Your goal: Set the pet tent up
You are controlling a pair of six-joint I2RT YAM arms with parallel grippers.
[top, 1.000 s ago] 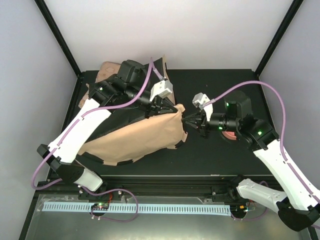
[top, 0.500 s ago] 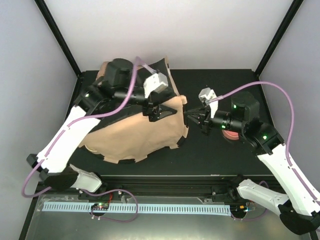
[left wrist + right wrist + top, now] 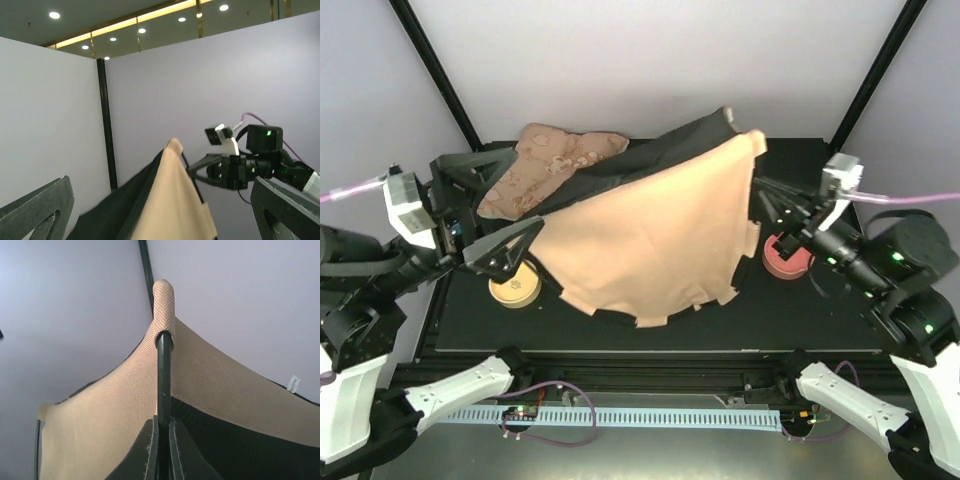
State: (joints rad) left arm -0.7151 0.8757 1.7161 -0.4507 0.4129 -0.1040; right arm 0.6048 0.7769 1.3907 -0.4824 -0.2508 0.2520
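Observation:
The pet tent (image 3: 650, 235) is a tan canvas sheet with black lining, pulled up into a peak at the right. In the right wrist view my right gripper (image 3: 163, 424) is shut on a thin black pole (image 3: 163, 380), whose top sits in a tan sleeve (image 3: 164, 300). From above, the right gripper (image 3: 760, 192) is at the tent's raised right corner. My left gripper (image 3: 525, 190) is wide open at the left, high above the table and apart from the tent. Its wrist view shows the tent's peak (image 3: 175, 150) and the right gripper (image 3: 225, 170) between its spread fingers (image 3: 35, 212).
A beige floral cushion (image 3: 545, 165) lies at the back left, partly under the tent. A round wooden disc (image 3: 515, 290) sits at the front left and a red disc (image 3: 787, 262) at the right. Black frame posts (image 3: 435, 70) stand at the back corners.
The left gripper opened, let go of the tent and drew back to the left and upward. The right gripper carried the pole up and to the right, lifting the canvas into a peak.

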